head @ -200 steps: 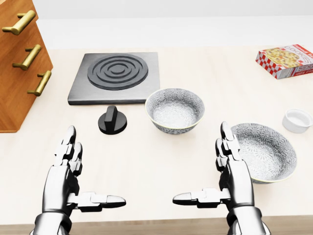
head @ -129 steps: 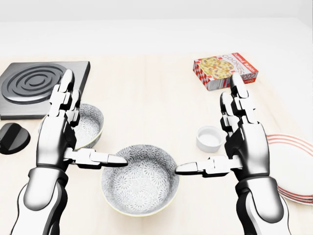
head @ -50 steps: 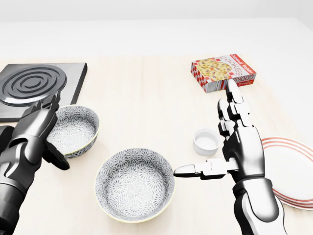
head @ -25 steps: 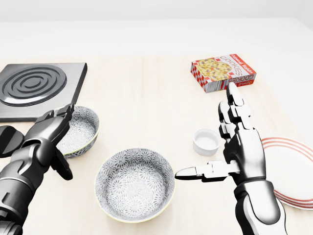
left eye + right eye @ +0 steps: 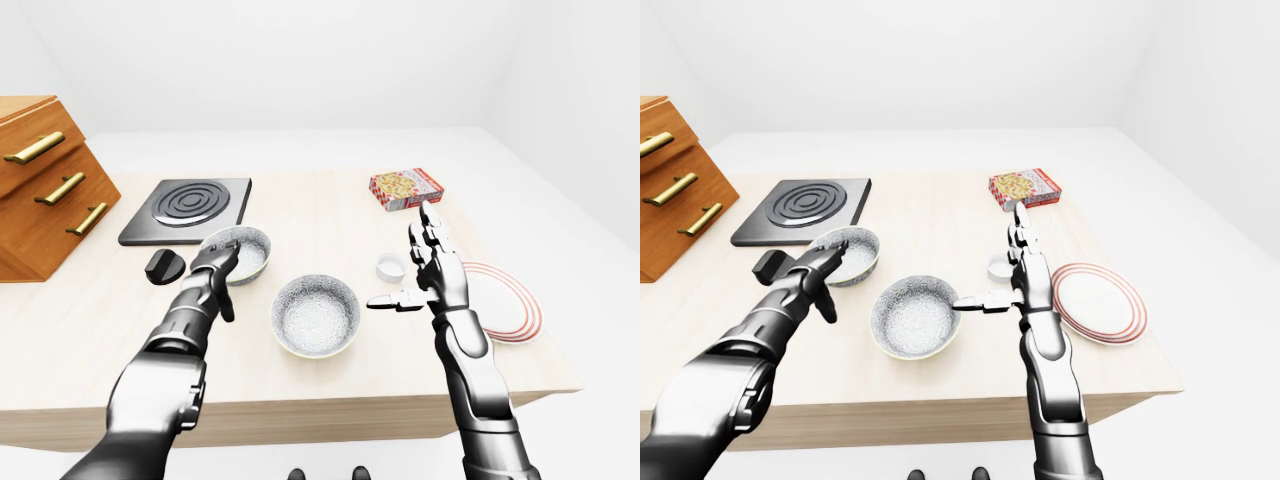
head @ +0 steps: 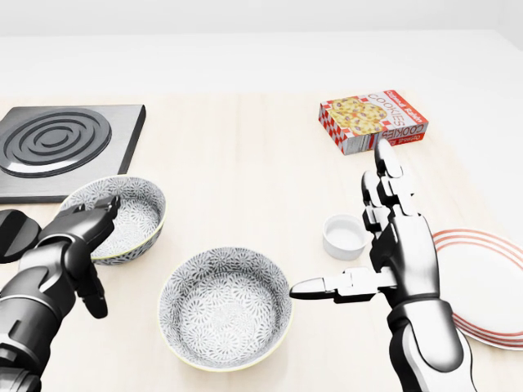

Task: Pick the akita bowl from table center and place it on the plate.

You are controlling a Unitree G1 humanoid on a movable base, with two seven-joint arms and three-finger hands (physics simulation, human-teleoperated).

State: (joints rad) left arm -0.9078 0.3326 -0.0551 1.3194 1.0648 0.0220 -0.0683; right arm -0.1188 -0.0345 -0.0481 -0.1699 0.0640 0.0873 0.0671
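Two grey patterned bowls sit on the light wooden table (image 6: pixel 245 163). One bowl (image 6: pixel 225 309) is at the bottom centre of the head view, the other bowl (image 6: pixel 122 216) up and to its left. The red-ringed white plate (image 6: pixel 490 286) lies at the right edge. My left hand (image 6: pixel 91 249) has bent fingers at the left bowl's near rim and its thumb pointing down, away from the bowl. My right hand (image 6: pixel 384 253) stands open and flat between the centre bowl and the plate. Its thumb points at the centre bowl's rim without touching.
A small white ramekin (image 6: pixel 345 235) stands just left of my right hand's fingers. A cookie box (image 6: pixel 374 120) lies above it. A black hob (image 6: pixel 57 147) and a black knob (image 6: pixel 12 233) are at the left, and a wooden drawer unit (image 5: pixel 40 190) further left.
Over the last second my left hand moved only slightly at the left bowl's near rim, fingers now bent over the edge. The right hand barely moved. Before that the whole view shifted right.
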